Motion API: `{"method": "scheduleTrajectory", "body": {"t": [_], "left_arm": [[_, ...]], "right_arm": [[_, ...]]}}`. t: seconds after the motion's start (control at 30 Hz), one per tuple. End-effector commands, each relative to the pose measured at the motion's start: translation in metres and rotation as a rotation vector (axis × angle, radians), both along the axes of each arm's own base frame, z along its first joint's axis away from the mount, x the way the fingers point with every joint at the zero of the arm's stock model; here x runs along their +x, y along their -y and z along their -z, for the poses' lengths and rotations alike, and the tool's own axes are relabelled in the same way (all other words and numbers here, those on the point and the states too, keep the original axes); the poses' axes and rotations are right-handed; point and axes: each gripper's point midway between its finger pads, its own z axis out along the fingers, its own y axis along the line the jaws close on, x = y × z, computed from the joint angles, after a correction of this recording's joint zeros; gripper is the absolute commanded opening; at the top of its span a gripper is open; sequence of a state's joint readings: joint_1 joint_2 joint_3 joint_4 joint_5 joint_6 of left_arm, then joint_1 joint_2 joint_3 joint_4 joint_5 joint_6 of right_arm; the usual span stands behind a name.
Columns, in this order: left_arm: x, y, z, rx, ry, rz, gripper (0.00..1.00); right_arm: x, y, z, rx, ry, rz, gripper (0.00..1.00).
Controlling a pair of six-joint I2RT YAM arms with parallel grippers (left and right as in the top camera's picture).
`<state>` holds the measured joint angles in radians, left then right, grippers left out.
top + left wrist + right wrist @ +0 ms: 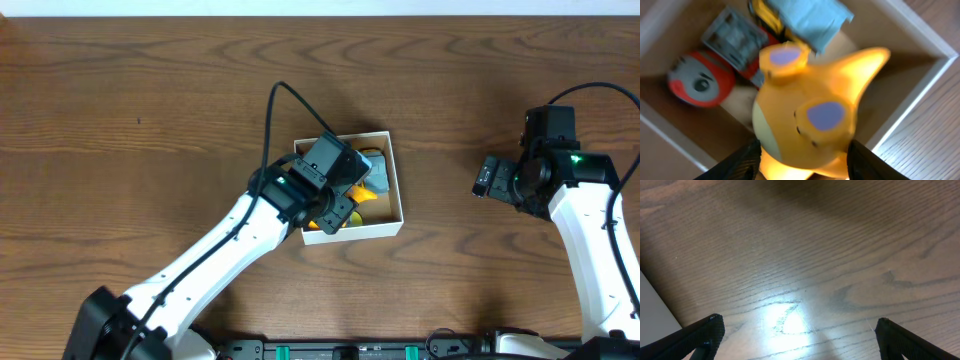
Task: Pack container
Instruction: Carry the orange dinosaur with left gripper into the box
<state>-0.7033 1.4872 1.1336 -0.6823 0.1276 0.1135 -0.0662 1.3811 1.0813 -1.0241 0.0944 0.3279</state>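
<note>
Cardboard container [396, 180]: light, thin walls flex; pinch one wall at the rim
Left hand [805, 165]: flanks yellow toy [810, 115], grip unclear
Right hand [800, 327]: wide, empty

We figured this was a robotics lab bench: a white left arm [220, 250] and right arm [590, 225], cabled, sat at a black rail [380, 350] at 6 o'clock of a wood-grain table [130, 110].

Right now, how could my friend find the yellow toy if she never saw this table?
Look for the small white-walled container in the middle of the wooden table. Inside it, among the toys, is the yellow toy. Unlike the round red toy and grey block beside it, it alone is bright yellow-orange with two purple patches.
</note>
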Motion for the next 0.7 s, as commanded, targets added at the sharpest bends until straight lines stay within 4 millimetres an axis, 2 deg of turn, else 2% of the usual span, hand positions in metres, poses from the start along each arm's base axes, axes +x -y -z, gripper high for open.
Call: {"method": "scheduleTrajectory", "body": {"t": [0.0,0.13,0.33,0.47,0.5,0.53,0.57,0.67], "left_arm": [[0.011,0.007,-0.052,-0.083,0.127,0.017,0.55],[0.007,0.004,-0.070,-0.116,0.167,0.016,0.55],[0.006,-0.007,-0.067,-0.066,0.168,-0.007,0.54],[0.015,-0.025,-0.066,0.018,0.215,-0.064,0.35],[0.016,-0.027,-0.065,0.030,0.219,-0.070,0.27],[0.016,-0.029,-0.064,0.039,0.219,-0.074,0.13],[0.017,-0.030,-0.063,0.044,0.216,-0.076,0.08],[0.019,-0.036,-0.059,0.059,0.204,-0.094,0.06]], "right_arm": [[-0.001,0.005,0.001,-0.015,-0.005,0.002,0.99],[0.000,0.005,0.001,-0.016,-0.002,0.002,0.99],[-0.001,0.005,0.001,-0.016,-0.003,0.002,0.99],[-0.001,0.005,0.001,-0.016,-0.003,0.002,0.99],[-0.001,0.005,0.001,-0.015,-0.004,0.002,0.99],[-0.001,0.005,0.001,-0.015,-0.004,0.002,0.99],[-0.001,0.005,0.001,-0.015,-0.004,0.002,0.99],[-0.001,0.005,0.001,-0.016,-0.003,0.002,0.99]]}}
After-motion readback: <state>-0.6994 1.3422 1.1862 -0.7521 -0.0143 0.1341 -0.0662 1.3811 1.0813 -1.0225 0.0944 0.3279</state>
